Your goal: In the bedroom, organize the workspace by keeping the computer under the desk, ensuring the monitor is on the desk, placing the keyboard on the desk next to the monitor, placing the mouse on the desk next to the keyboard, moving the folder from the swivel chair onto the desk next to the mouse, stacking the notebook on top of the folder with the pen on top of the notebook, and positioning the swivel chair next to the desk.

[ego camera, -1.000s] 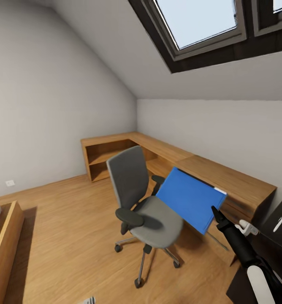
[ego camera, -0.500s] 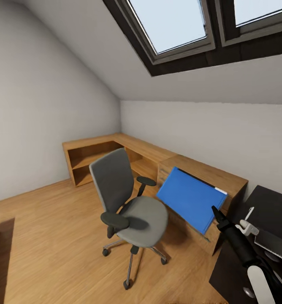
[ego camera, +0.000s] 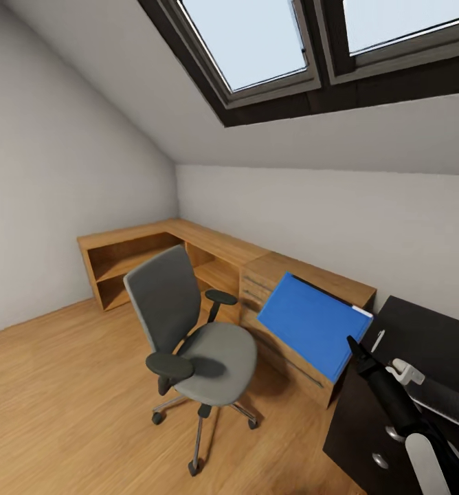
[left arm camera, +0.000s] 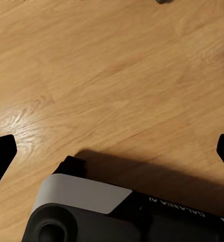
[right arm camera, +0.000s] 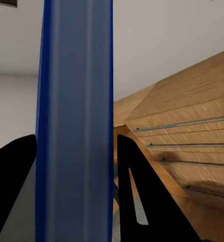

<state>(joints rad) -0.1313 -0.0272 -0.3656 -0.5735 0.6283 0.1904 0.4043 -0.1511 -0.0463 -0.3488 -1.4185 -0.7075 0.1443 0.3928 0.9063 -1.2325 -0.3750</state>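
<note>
The right gripper (ego camera: 353,344) pinches the blue folder (ego camera: 312,323) by its lower edge and holds it tilted in the air, above the floor between the swivel chair (ego camera: 192,340) and a black desk (ego camera: 429,330). The left gripper (left arm camera: 112,146) hangs over bare wood floor (left arm camera: 106,65), fingers spread wide

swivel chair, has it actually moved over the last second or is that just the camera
Cannot tell of any real move. The swivel chair shifted left in the head view, but the wooden corner shelf unit shifted left with it, so the camera turned.
</note>
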